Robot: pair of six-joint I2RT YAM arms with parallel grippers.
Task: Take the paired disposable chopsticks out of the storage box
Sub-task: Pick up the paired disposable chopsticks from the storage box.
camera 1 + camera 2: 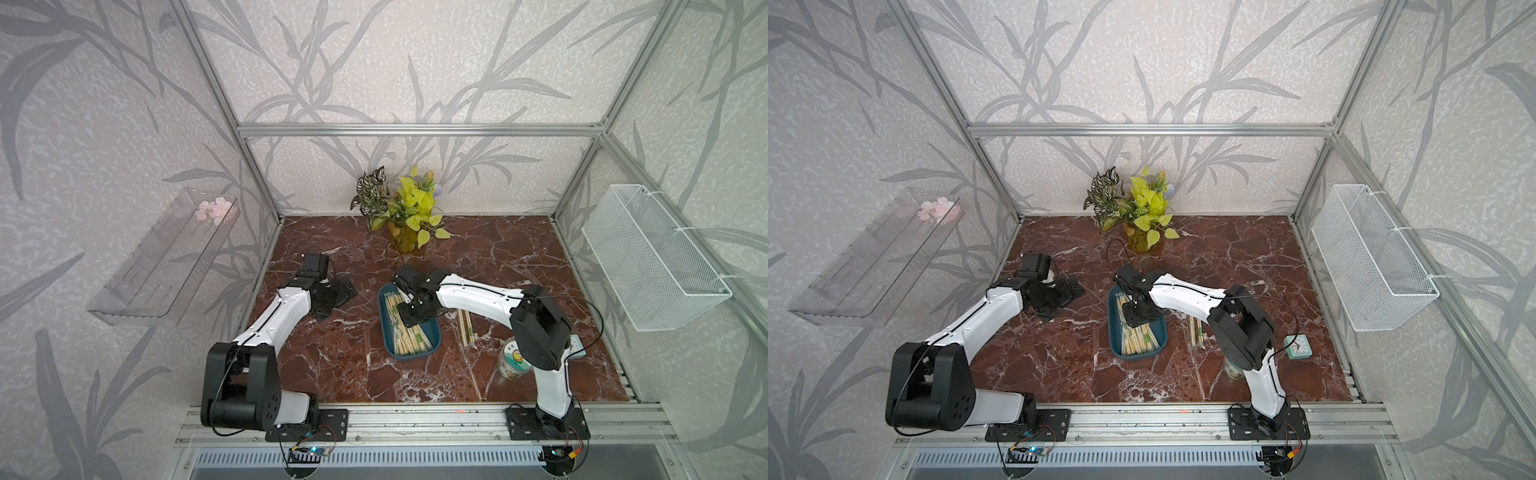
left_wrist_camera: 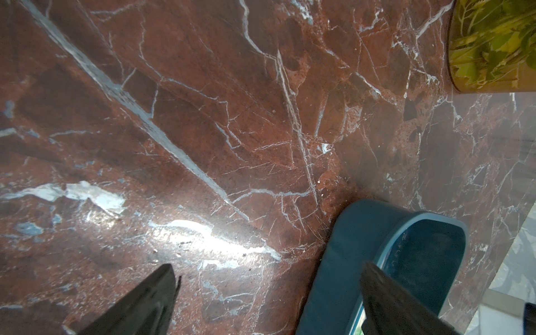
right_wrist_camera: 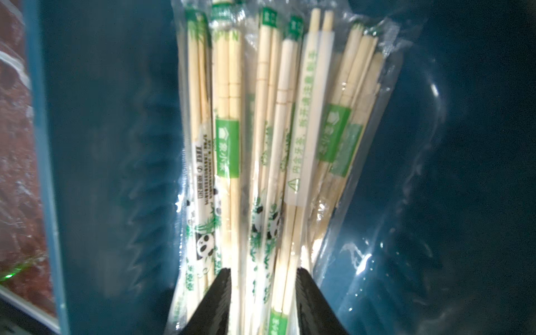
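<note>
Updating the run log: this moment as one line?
right gripper: in storage box, jaws flanking paired disposable chopsticks, grip unclear | left gripper: open beside box | several pairs on table

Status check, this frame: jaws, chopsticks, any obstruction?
Left jaws wide open over tabletop. Right jaws down in storage box, straddling a few paired disposable chopsticks, grip unconfirmed. Some pairs already out beside it. Nothing blocking.

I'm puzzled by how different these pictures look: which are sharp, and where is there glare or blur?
In both top views: even light, sharp, the frame splayed by the wide lens. Left wrist view: white glare on the marble tabletop. Right wrist view: the chopsticks slightly blurred, their sleeves glinting, the storage box dim.
</note>
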